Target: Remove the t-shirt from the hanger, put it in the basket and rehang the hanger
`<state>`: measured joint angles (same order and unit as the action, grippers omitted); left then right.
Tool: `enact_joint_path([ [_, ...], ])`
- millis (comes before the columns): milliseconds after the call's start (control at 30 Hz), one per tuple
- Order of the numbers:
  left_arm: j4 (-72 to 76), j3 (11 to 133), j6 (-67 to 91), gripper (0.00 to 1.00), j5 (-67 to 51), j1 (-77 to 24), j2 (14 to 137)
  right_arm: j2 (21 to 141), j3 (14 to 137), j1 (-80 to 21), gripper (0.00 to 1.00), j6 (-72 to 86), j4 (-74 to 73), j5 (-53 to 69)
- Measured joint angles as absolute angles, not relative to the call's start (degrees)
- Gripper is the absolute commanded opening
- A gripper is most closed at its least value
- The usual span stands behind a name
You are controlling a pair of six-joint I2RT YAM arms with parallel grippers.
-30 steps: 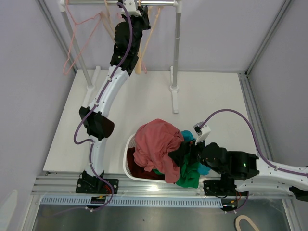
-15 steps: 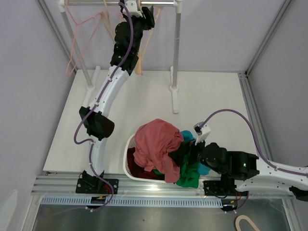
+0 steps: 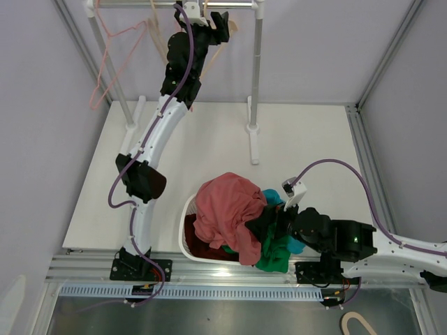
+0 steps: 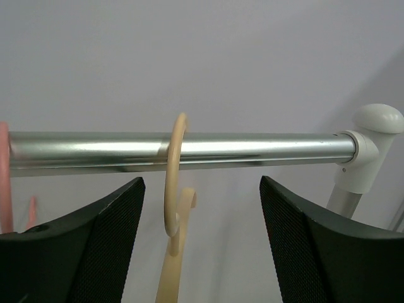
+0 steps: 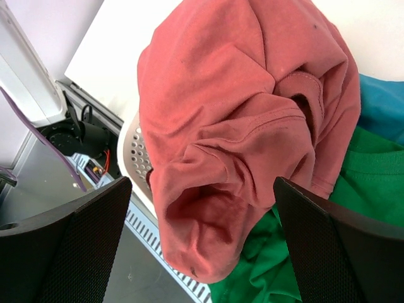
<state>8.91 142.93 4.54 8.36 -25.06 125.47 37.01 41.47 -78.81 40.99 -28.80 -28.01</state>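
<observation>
The red t-shirt [image 3: 227, 209] lies crumpled on top of the laundry basket [image 3: 187, 223], off any hanger. A bare beige hanger [image 4: 173, 189] hangs by its hook from the metal rail [image 4: 265, 148]. My left gripper [image 4: 202, 246] is up at the rail [image 3: 237, 4], open, with the hook between its fingers and touching neither. In the top view that gripper [image 3: 218, 22] sits just under the rail beside the hanger [image 3: 218, 50]. My right gripper [image 5: 202, 246] is open right over the t-shirt [image 5: 252, 113], holding nothing.
A pink hanger [image 3: 112, 63] hangs at the rail's left end, another one's edge [image 4: 5, 177] showing in the left wrist view. Green [image 5: 353, 208] and blue [image 5: 385, 107] garments lie under the t-shirt in the basket [image 5: 136, 158]. The rack's post [image 3: 255, 84] stands on the table.
My left gripper's jaws have opened wide and let go of the beige hanger, which now hangs free on the rail. The pink hanger swayed slightly. The right arm has not moved.
</observation>
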Motion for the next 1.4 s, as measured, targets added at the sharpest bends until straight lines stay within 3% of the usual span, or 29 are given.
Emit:
enact_joint_path([
  [200, 10.2, 139.5, 4.5, 0.86, 8.3, -25.1, 124.6, 37.0, 41.1, -78.8, 0.99, 41.0, -28.6, -28.0],
  [367, 8.4, 135.3, 3.8, 0.99, 8.7, -25.3, 121.6, 36.9, 41.0, -78.8, 0.99, 41.2, -28.4, -27.9],
  [833, 4.8, 121.3, -0.3, 0.99, 13.3, -28.3, 98.8, 37.0, 40.2, -78.8, 1.00, 41.1, -26.8, -26.9],
  [1000, -3.0, 116.7, 3.3, 1.00, 13.4, -29.0, 89.3, 37.3, 40.2, -78.8, 1.00, 40.1, -26.4, -27.0],
  [1167, -10.5, 95.4, 9.1, 1.00, 13.3, -31.9, 69.9, 38.1, 43.0, -78.8, 0.99, 35.4, -27.0, -28.8],
  [1400, -20.2, 72.3, 14.9, 0.99, 11.5, -34.3, 41.6, 39.9, 58.0, -78.7, 0.99, 28.6, -29.9, -32.4],
])
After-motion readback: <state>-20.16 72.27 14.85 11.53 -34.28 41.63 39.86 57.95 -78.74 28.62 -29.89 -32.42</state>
